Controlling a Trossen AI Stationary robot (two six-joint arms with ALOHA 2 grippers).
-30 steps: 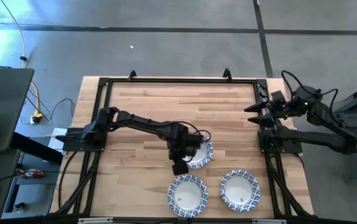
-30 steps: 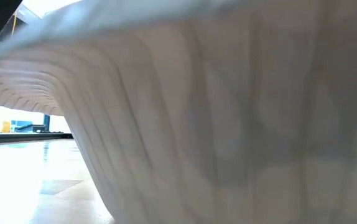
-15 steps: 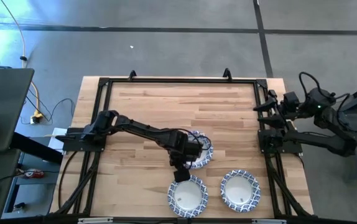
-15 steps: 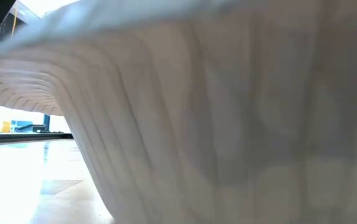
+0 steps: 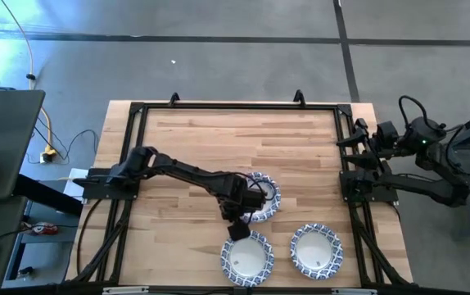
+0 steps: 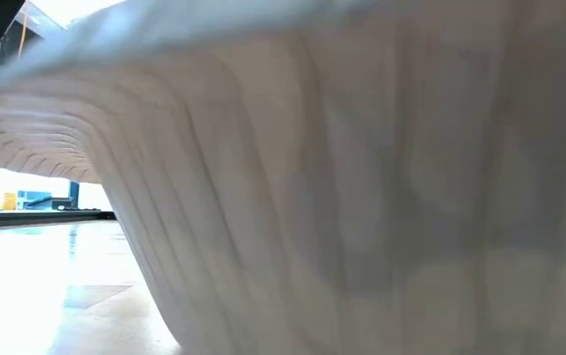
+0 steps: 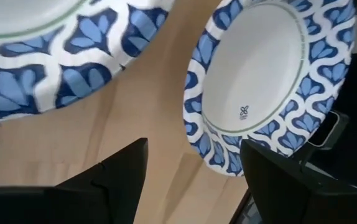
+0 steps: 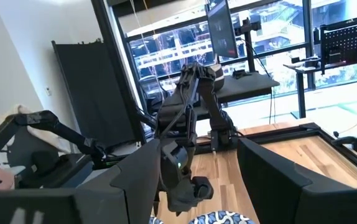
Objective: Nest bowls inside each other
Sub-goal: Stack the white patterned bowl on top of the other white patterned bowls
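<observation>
Three blue-and-white rimmed bowls rest on the wooden table: one near the middle (image 5: 261, 197), one at the near edge (image 5: 247, 256) and one to its right (image 5: 317, 250). Whether any is a stack I cannot tell. My left gripper (image 5: 237, 228) is open and empty, low over bare wood between the middle bowl and the near one. Its wrist view (image 7: 191, 180) shows wood between the fingers and two bowls beyond them (image 7: 41, 56) (image 7: 272, 81). My right gripper (image 5: 343, 141) is open and empty at the table's right edge, raised. A bowl's ribbed white outer wall (image 6: 342, 197) fills the low view.
A black frame (image 5: 219, 106) runs round the table's edges. The far half of the table is bare wood (image 5: 235, 139). Desks, monitors and another dark arm stand (image 8: 197, 93) show in the room beyond the table.
My left gripper has moved from over the middle bowl toward the table's near edge, uncovering more of that bowl. My right arm has drawn back toward the table's right edge.
</observation>
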